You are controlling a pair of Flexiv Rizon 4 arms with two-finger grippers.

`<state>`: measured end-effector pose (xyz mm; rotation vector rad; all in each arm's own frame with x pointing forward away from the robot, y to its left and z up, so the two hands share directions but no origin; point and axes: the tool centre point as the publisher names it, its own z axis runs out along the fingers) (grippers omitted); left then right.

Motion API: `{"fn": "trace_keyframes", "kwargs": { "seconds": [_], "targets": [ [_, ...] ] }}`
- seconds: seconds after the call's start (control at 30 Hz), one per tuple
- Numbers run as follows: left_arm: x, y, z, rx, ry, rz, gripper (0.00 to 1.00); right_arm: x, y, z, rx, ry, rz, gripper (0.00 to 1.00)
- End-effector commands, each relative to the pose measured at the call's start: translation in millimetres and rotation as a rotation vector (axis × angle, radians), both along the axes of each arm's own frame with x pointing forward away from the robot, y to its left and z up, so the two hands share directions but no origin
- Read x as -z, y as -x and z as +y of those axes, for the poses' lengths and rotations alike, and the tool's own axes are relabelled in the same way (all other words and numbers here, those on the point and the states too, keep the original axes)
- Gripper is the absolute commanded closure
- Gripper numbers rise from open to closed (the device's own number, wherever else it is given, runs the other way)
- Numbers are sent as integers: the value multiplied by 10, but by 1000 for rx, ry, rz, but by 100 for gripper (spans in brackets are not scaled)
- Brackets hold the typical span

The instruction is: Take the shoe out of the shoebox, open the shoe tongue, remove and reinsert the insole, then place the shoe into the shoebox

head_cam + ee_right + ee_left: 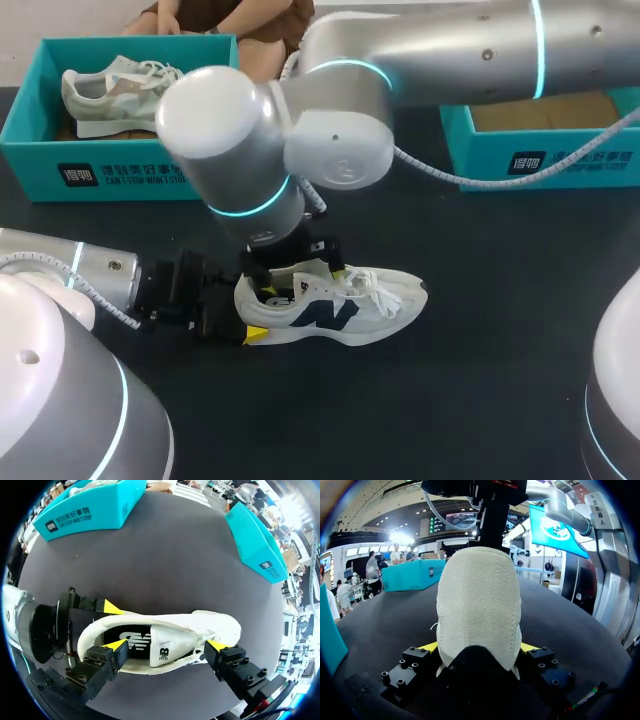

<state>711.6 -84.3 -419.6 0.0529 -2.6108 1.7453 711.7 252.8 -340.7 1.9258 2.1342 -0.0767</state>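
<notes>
A white shoe (335,308) with a navy side mark lies on the dark table, toe to the right. My left gripper (252,308) comes in from the left and is shut on its heel. In the left wrist view the suede heel (479,610) fills the gap, with a yellow tip against each side. My right gripper (166,645) hangs open over the shoe's mouth. One of its fingertips (116,645) is at the heel opening, the other beside the midfoot. The black insole (132,640) and the white tongue (172,647) show between them.
A teal shoebox (120,165) at the back left holds another pale shoe (115,90). A second teal box (545,150) stands at the back right. My right arm (450,60) crosses above the table's middle, and its cable (440,175) hangs under it.
</notes>
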Motion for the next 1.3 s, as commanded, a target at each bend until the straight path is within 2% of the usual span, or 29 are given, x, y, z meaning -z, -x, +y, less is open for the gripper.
{"fn": "trace_keyframes", "kwargs": {
  "seconds": [0.03, 0.27, 0.5, 0.73, 0.83, 0.87, 0.9, 0.93, 1.0, 1.1, 1.13, 1.27, 1.3],
  "targets": [
    [55, 20, -34, 0, -3, 1, 100, 89, 67, 70, 210, 88, -68, 0],
    [55, 20, -34, 0, -3, 1, 100, 105, 47, 4, 229, 149, -69, 0],
    [55, 20, -34, 0, -3, 1, 100, 124, 71, -176, 272, 183, -68, 0],
    [55, 20, -34, 0, -3, 1, 100, 56, 64, -370, 308, 194, -83, 0],
    [55, 20, -34, 0, -3, 1, 100, -39, 56, -429, 326, 199, -101, 2],
    [55, 20, -34, 0, -3, 1, 100, -78, 56, -441, 334, 197, -109, 24],
    [55, 20, -34, 0, -3, 1, 100, -99, 57, -452, 334, 196, -104, 40],
    [55, 20, -34, 0, -3, 1, 100, -122, 57, -463, 338, 195, -109, 52],
    [55, 20, -34, 0, -3, 1, 100, -150, 58, -472, 343, 184, -112, 60],
    [55, 20, -34, 0, -3, 1, 100, -187, 58, -476, 349, 161, -125, 80],
    [55, 20, -34, 0, -3, 1, 100, -198, 59, -477, 355, 148, -131, 98],
    [55, 20, -34, 0, -3, 1, 100, -229, 59, -484, 356, 95, -123, 100],
    [55, 20, -34, 0, -3, 1, 100, -230, 56, -481, 364, 50, -134, 100]
  ]
}}
